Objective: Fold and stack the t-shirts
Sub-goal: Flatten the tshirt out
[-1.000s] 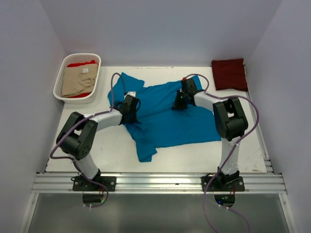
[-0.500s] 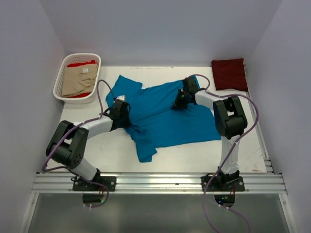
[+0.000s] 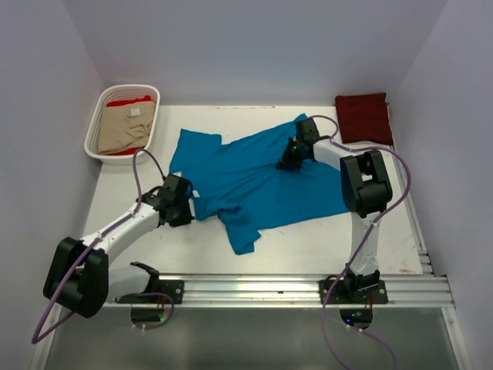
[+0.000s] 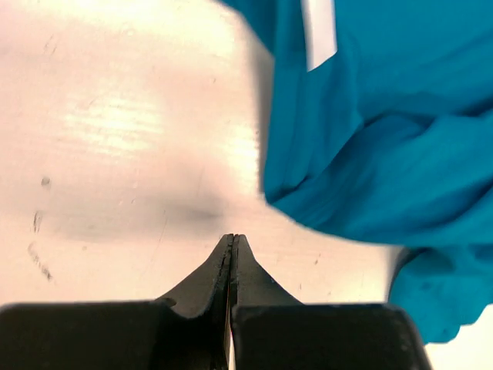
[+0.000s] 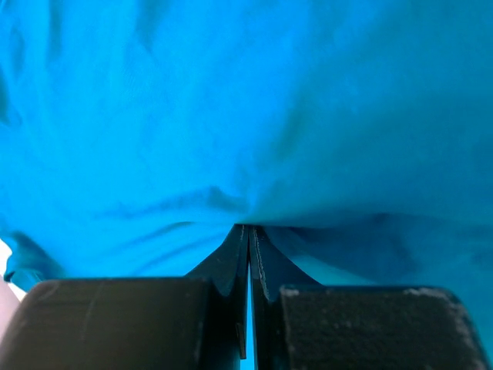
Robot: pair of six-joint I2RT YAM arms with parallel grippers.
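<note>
Beige t-shirt [image 3: 123, 129], folded, lies on top in the white slotted basket [image 3: 94, 123] at the far left corner. A red t-shirt [image 3: 129, 100] shows under it at the basket's far end.

Left gripper [image 4: 233, 240]: jaws clenched tight together with nothing between them, tips over bare tabletop [image 3: 308, 239]. The teal cloth's left edge lies just beyond and to the right of the tips, apart from them.

Teal-blue t-shirt [image 3: 246, 181] is spread across the middle of the tabletop, mostly flat but rumpled. One sleeve points to the far left. A bunched flap trails toward the near edge. A white tag [image 4: 320, 35] shows near its left hem.

Right gripper [image 5: 248, 230] sits on the far right part of this shirt, jaws pressed shut. The cloth puckers into the tips and creases fan out from them, so it is grasping the teal fabric.

Dark maroon t-shirt [image 3: 363, 117] lies folded into a neat square at the far right corner, well apart from both grippers.
</note>
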